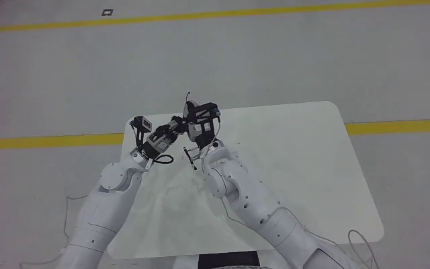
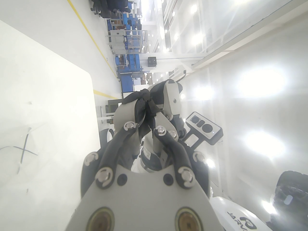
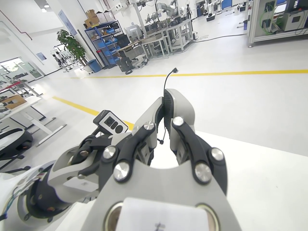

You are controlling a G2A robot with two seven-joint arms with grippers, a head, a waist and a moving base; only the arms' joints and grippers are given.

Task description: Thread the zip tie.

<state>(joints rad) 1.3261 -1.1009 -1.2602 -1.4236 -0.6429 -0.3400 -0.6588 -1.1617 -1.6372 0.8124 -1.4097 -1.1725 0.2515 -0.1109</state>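
**Both grippers are meeting above the far-left corner of the table (image 1: 302, 168), with the zip tie pinched in the right one.**

I am noting the right gripper (image 3: 166, 99) closed fully on the zip tie (image 3: 165, 84), well up off the tabletop. The strap's long axis is running along the fingers. A small blocky end (image 3: 175, 70), the head by my reading, is standing clear beyond the fingertips, and the other end (image 3: 160, 141) is hanging free between the fingers toward the palm. The left gripper (image 2: 144, 102) is sitting just beside the right one with its fingers drawn together; I cannot tell whether it is holding anything. In my judgement the left arm is the one placed to take the free end and bring it round to the head. Two crossed black strips (image 2: 24, 145) are lying on the table below.
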